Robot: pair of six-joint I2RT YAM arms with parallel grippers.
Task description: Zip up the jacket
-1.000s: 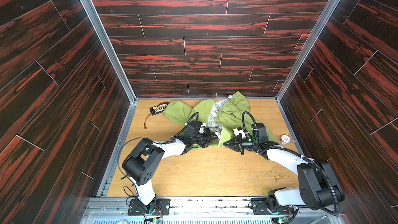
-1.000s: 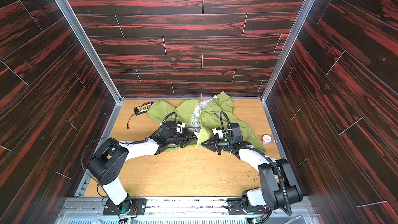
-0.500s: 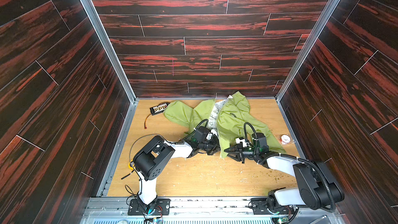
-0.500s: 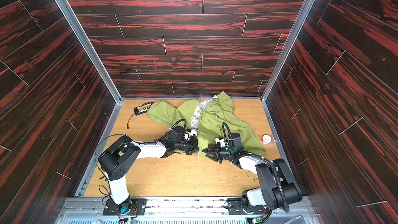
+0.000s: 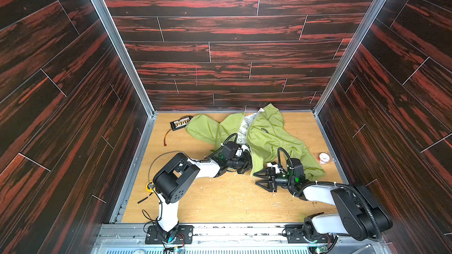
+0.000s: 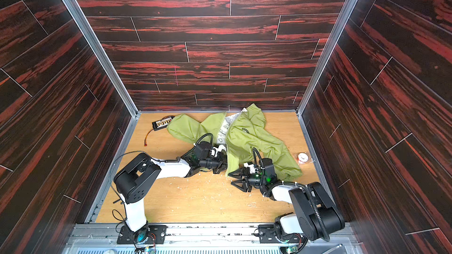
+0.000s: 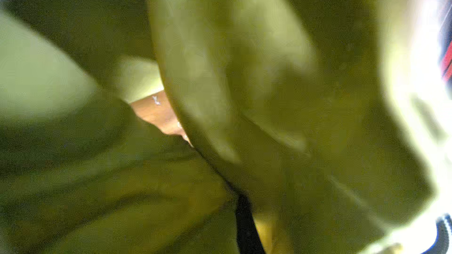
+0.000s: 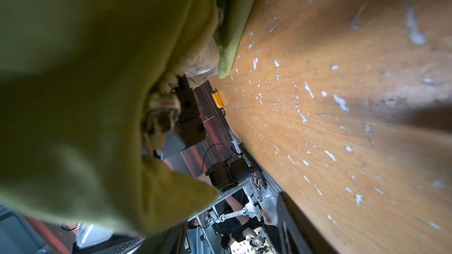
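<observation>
Top views, one lot: two arms, one garment.

Item 1, right end effector point(image 5: 256, 179): jaws spread, nothing between them. Low over the counter point(image 5: 220, 204), tips pointing left, just beside the near hem corner of the jacket point(image 5: 269, 138), right front panel.

Item 2, left end effector point(image 5: 246, 164): clenched. Tips pressed into the near hem of the left front panel, apparently pinching the cloth. The left wrist view gives only blurred green fabric, so the exact bite cannot be told.

Item 3, jacket: olive green, front up, on the far centre-right of the counter. Hood at the far wall, one sleeve out to the far left, the other trailing near right. Unzipped: pale printed lining point(image 5: 243, 128) shows between the panels farther up; near the hem the panels almost meet. Zipper edge point(image 6: 228, 152) runs down the right panel.

Item 4, sundries: black connector board point(image 5: 180, 123) with a red lead, far left; tape roll point(image 5: 324, 158), right edge, near the trailing sleeve; small yellow object point(image 5: 149, 186), left edge; white flecks over the counter.

Handling note, as judgement: the step in hand is taking the right panel's zipper end. Close the right end effector on the stiff zipper tape at the very hem, not on loose cloth. Approach low and level. The left grip should be firm so both ends lie side by side before seating. Thin fabric will likely slide and bunch.
</observation>
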